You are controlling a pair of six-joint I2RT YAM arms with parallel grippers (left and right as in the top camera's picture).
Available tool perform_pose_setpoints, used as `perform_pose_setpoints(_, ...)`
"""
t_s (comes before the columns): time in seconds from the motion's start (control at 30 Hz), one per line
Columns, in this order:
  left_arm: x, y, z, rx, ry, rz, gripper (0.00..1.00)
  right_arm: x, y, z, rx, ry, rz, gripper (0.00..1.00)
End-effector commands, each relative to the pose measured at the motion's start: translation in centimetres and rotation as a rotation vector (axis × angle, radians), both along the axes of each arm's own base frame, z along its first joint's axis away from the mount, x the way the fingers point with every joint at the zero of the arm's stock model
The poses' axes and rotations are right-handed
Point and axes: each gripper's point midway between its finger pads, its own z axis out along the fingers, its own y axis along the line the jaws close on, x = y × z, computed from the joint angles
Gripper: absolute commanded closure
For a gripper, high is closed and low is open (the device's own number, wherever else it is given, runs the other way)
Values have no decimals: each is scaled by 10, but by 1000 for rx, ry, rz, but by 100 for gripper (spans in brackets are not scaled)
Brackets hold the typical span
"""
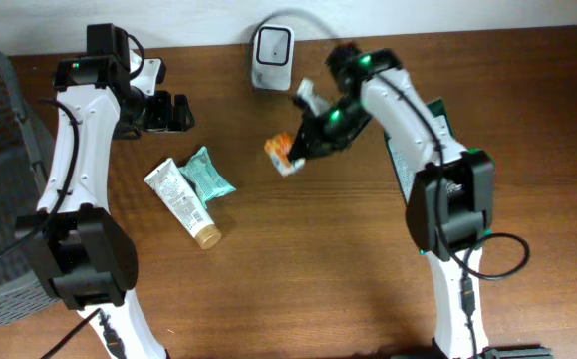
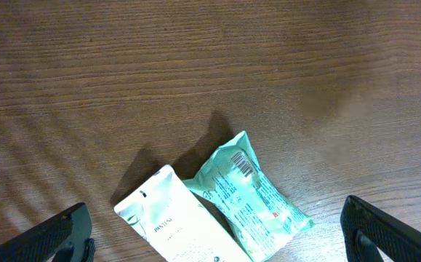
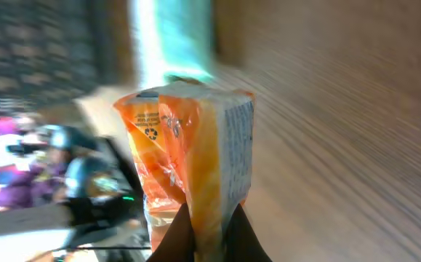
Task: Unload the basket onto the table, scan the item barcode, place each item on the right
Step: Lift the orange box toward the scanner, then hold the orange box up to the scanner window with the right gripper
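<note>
1. Orange packet (image 3: 188, 160) sat pinched by one edge in the right pincer (image 1: 303, 148), above the table (image 1: 318, 259).
2. Scanner (image 1: 272, 48) stood near, just beyond that pincer's tip.
3. Left pincer (image 1: 168, 112) gaped wide, holding nothing.
4. Risk: so thin a pinch could let the packet twist, turning its barcode from the scanner.

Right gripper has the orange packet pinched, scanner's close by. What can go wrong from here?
1. The right gripper pinches only a thin edge of the soft orange packet; it may slip or flop.
2. The film is crinkled and I cannot spot the barcode, so it may face away from the scanner.
3. The gripper works close to the scanner and might knock it.
</note>
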Motion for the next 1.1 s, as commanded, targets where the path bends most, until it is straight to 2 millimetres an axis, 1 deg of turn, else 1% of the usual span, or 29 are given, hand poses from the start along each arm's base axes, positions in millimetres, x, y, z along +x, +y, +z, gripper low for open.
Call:
perform_pose_setpoints(0.0,1,1,3,2,-7,7,1,3,-5,87,380,-11,-30,96)
perform_pose_setpoints(0.07,1,1,3,2,-7,7,1,-4,-18,101,443,9,-41,96)
perform_pose_setpoints(0.1,1,1,3,2,-7,7,1,-8,-22,104,458,7,-36,96)
perform_pose_setpoints(0.13,1,1,3,2,-7,7,1,-8,-25,101,433,16,-42,96)
perform_pose_setpoints(0.17,1,1,3,2,-7,7,1,-10,-25,103,424,6,-38,96)
perform_pose_setpoints(0.23,1,1,3,2,-7,7,1,-17,-23,120,431,-33,-21,96)
perform_pose_setpoints(0.37,1,1,3,2,-7,7,1,-35,-27,155,418,-140,6,96)
perform_pose_setpoints(0.43,1,1,3,2,-7,7,1,-47,-33,170,355,-212,24,96)
perform_pose_setpoints(0.47,1,1,3,2,-7,7,1,-51,-36,171,321,-222,21,96)
perform_pose_setpoints(0.53,1,1,3,2,-7,7,1,-58,-46,170,196,-274,27,96)
perform_pose_setpoints(0.57,1,1,3,2,-7,7,1,-58,-53,165,117,-293,21,96)
perform_pose_setpoints(0.6,1,1,3,2,-7,7,1,-54,-57,158,54,-301,7,96)
perform_pose_setpoints(0.63,1,1,3,2,-7,7,1,-45,-61,149,-29,-324,-14,96)
perform_pose_setpoints(0.67,1,1,3,2,-7,7,1,-32,-68,139,-129,-330,-72,96)
perform_pose_setpoints(0.73,1,1,3,2,-7,7,1,-4,-78,126,-302,-394,-180,96)
perform_pose_setpoints(0.77,1,1,3,2,-7,7,1,18,-83,123,-421,-478,-251,96)
perform_pose_setpoints(0.83,1,1,3,2,-7,7,1,44,-82,125,-554,-615,-310,96)
perform_pose_setpoints(0.9,1,1,3,2,-7,7,1,59,-78,128,-648,-718,-336,96)
perform_pose_setpoints(1.0,1,1,3,2,-7,7,1,83,-76,138,-808,-889,-380,96)
perform_pose_setpoints(1.03,1,1,3,2,-7,7,1,94,-75,143,-852,-954,-392,96)
perform_pose_setpoints(1.07,1,1,3,2,-7,7,1,112,-73,150,-910,-1057,-393,96)
